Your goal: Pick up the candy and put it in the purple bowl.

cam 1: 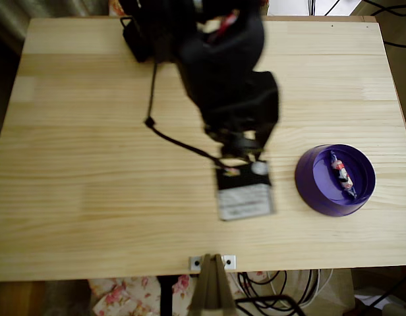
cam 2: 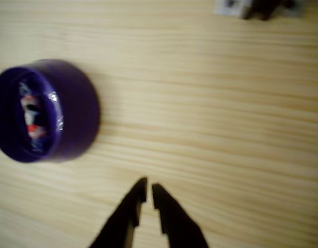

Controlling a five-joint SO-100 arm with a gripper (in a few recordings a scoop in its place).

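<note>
Wooden table (cam 1: 91, 197): candy (cam 1: 341, 172) inside purple bowl (cam 1: 308, 187); jaws seemingly almost closed, empty.

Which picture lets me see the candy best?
The overhead view. There the candy lies in plain sight inside the purple bowl, sharp enough to see its white wrapper and red marks. In the wrist view the candy is blurry, seen at an angle, just red and white smudges inside the bowl.

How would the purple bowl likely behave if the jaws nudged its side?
The purple bowl looks like thin glossy plastic, so probably light and apt to slide on the smooth table. Its low, wide shape makes tipping unlikely. The candy inside would add little weight.
</note>
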